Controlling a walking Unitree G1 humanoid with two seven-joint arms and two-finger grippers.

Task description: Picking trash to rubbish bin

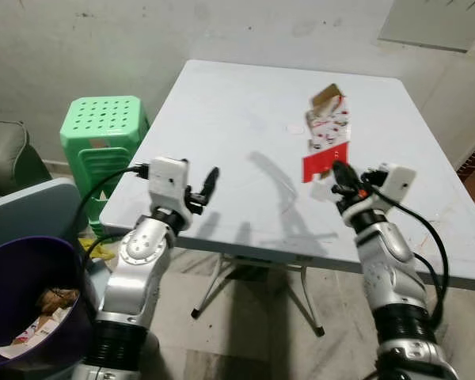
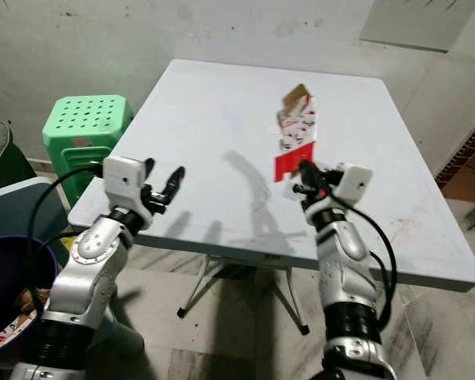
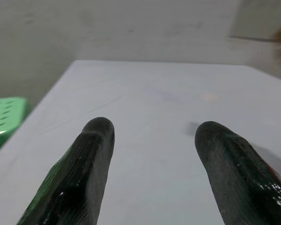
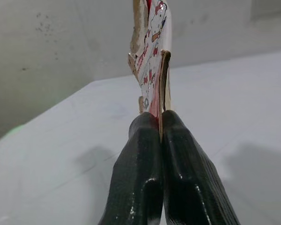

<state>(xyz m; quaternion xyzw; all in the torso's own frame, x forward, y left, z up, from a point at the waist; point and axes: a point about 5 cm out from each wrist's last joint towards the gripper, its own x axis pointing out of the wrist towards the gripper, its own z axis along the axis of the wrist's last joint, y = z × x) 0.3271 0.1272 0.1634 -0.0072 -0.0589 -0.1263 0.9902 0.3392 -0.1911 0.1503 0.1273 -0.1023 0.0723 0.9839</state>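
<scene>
A flattened red and white printed carton hangs in the air above the white folding table, pinched at its lower end by my right gripper, which is shut on it. Seen from the right wrist, the carton rises upright from between the closed fingers. My left gripper stands open over the table's near left edge, nothing between its fingers. A dark purple rubbish bin with paper scraps inside stands on the floor at the lower left.
A green plastic stool stands left of the table against the wall. A grey-blue lidded container sits behind the bin, and a dark seat at far left. A small white scrap lies on the tabletop.
</scene>
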